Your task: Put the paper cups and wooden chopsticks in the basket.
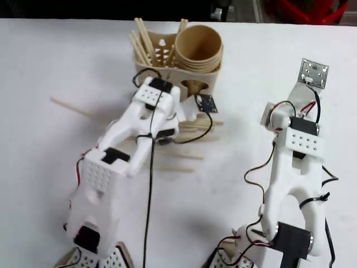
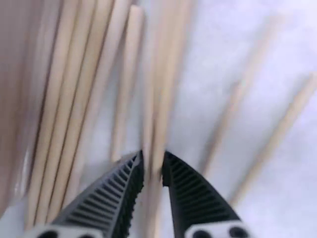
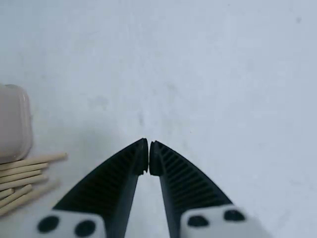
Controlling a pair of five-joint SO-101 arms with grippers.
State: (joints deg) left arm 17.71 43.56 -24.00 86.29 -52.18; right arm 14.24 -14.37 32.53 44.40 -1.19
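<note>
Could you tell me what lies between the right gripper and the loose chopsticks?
Bare table lies between the right gripper and chopsticks, per the right wrist view.

On the table (image 1: 44, 67), far middle: basket (image 1: 187, 75) — paper cups (image 1: 198, 46) in its right half, standing chopsticks (image 1: 142, 42) in its left. Just before it, loose chopsticks (image 1: 192, 129) — a single chopstick (image 1: 70, 107) well apart leftward.

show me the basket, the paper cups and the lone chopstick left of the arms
basket (image 1: 187, 72): high view, front wall
paper cups (image 1: 198, 43): high view, inside the top cup
lone chopstick (image 1: 70, 107): high view, mid-shaft
</note>
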